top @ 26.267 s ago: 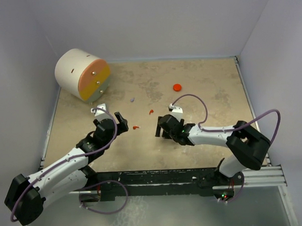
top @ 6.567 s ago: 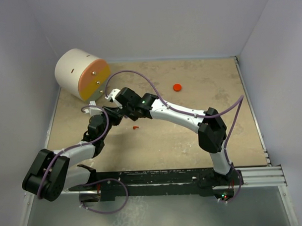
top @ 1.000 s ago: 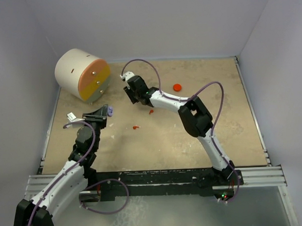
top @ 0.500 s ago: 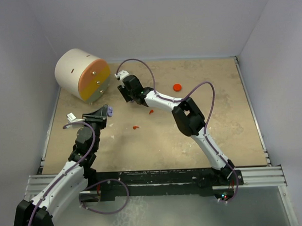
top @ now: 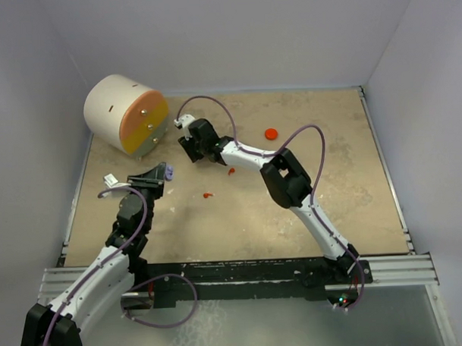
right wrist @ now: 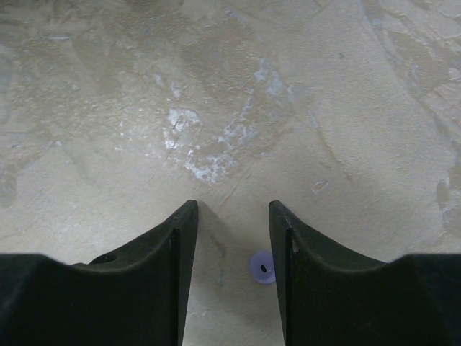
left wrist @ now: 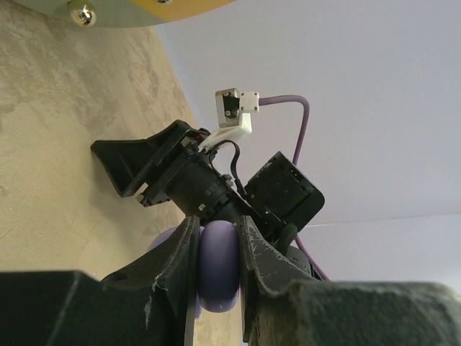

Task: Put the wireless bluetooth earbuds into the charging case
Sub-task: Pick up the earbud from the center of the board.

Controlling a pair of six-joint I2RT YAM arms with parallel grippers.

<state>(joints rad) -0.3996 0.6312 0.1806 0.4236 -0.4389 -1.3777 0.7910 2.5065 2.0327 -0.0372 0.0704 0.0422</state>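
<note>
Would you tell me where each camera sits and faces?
Top external: high behind the bases, looking down on the table; left arm, right arm show.
Left wrist: looks across the table at the right arm; own jaws pinch the lavender case.
Right wrist: looks down at the table; lavender earbud between its parted jaws.
Shared: top and left wrist show that case.

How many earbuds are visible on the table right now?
3: red earbud mid table, second red earbud nearer and left of it, lavender earbud between the right hand's fingers. Others may be hidden.
</note>
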